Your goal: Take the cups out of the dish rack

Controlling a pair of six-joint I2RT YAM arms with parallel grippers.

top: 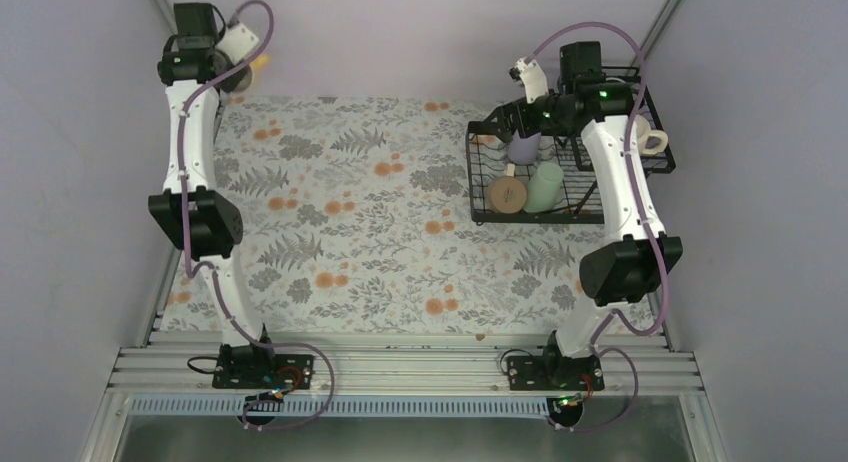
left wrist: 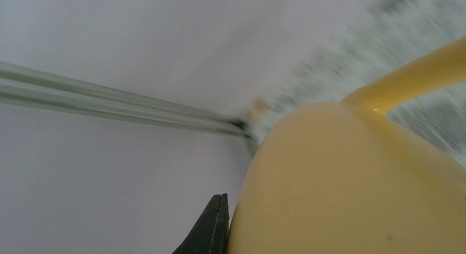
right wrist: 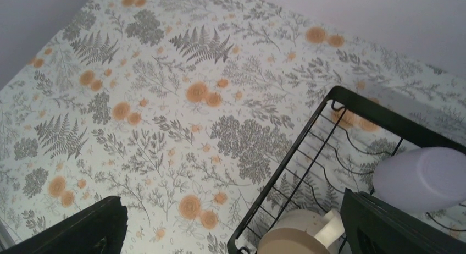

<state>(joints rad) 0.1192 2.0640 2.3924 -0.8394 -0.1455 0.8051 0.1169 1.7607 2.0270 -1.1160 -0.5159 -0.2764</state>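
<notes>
Left gripper (top: 248, 66) at far left corner of table (top: 350, 242), clamped tight on yellow mug (left wrist: 357, 182). Right gripper (right wrist: 236, 232) over rack (right wrist: 373, 108), jaws spread wide, holding nothing. In rack tray: lavender tumbler (right wrist: 423, 177), cream mug (right wrist: 297, 235), mint tumbler (top: 545, 187). Second cream mug (top: 652, 140) in raised basket at rack's right end.

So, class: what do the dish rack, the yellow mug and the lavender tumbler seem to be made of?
The dish rack is thin black wire, probably coated metal with a satin finish. The yellow mug is smooth and glossy, with a small highlight on its handle; glazed ceramic or plastic, hard to tell. The lavender tumbler looks matte and evenly coloured, likely plastic.
</notes>
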